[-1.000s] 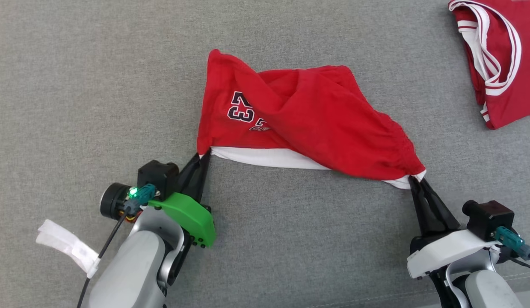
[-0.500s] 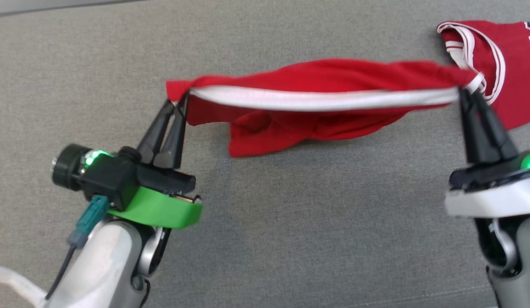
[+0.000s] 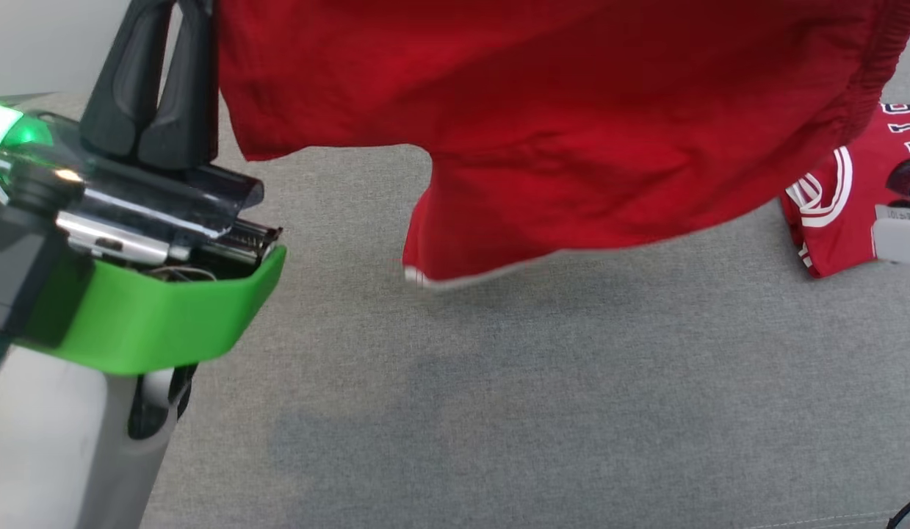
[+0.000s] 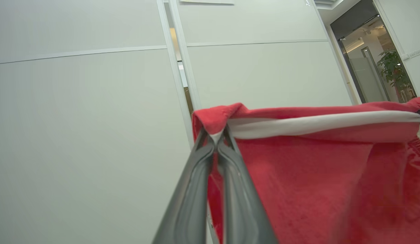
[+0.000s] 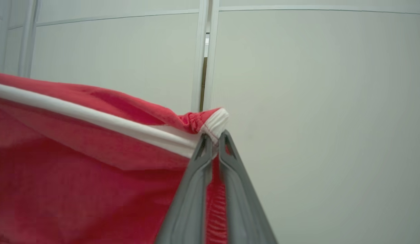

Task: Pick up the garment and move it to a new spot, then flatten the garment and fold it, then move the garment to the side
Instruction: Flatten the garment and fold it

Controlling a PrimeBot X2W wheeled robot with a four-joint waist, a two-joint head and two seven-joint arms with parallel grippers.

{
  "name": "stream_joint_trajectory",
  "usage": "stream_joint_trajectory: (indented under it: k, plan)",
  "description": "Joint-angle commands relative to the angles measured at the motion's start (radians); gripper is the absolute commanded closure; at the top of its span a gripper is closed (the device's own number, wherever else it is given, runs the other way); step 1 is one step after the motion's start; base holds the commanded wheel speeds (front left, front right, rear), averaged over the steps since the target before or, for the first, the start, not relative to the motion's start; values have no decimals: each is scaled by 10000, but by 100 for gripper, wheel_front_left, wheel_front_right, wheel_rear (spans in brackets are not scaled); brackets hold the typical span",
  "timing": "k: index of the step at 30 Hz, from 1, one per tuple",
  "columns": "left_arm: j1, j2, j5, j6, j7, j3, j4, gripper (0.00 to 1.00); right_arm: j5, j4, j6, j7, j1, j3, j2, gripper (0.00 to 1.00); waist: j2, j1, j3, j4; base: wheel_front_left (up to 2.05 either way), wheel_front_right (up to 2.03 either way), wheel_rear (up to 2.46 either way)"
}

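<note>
Garment [image 3: 543,117], red shorts with a white waistband [image 4: 315,123], is held up in the air, stretched by the waistband between both sets of jaws. In the head view it is hung across the top of the frame, with a white-edged leg hem [image 3: 425,275] lowest, over the grey fabric-covered desk [image 3: 499,411]. Whether the hem touches the desk cannot be told.

Left jaws are closed on one waistband corner. In the left wrist view their fingers [image 4: 196,193] are pinched together on white band and red cloth at the tips. Right jaws are closed on the other, gathered corner, fingers [image 5: 193,193] pressed together on it. The waistband is drawn taut between the two grips.

A green cover [image 3: 146,323] and a lit green light [image 3: 14,128] are seen on the left arm at the head view's left. A second red jersey [image 3: 836,206] with white trim is laid on the desk at the right edge. Pale wall panels [image 5: 315,101] are seen behind, and a potted plant [image 4: 394,67] by a doorway.
</note>
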Motion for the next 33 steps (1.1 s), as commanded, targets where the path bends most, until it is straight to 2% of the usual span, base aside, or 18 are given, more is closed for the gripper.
stream_joint_trajectory:
  k: [1,6,14,18,24,28,33]
  plan:
    - [-198,15,-113,-9,87,68,138,100,125,102,-6,71,-195,-19,-63,100,-1,0,50,36,0,0,0]
    - [-716,-233,-679,-331,139,-15,1096,100,367,532,-8,194,-666,21,-65,100,-1,0,549,65,0,0,0]
    - [-2628,-1043,-1514,-1281,-643,-105,4873,100,708,2331,-8,-98,-2430,480,68,100,-1,0,1699,73,0,0,0]
    - [-4339,-1503,-1436,-1632,-1414,-82,7280,100,842,3890,-6,-628,-4139,990,267,100,-1,0,1920,79,0,0,0]
    - [-6277,-1866,-1214,-1721,-2074,202,10112,100,939,6660,-3,-1727,-6378,1843,757,100,-1,0,1775,-36,0,0,0]
    - [-6571,-2043,-1120,-1736,-2176,389,11614,100,1050,8717,-3,-2411,-7118,2398,1087,100,-1,0,1793,-17,0,0,0]
    - [-5829,-2317,-1131,-1802,-2184,653,12947,100,1256,10997,-3,-2904,-7195,3300,1511,100,-1,0,2077,17,0,0,0]
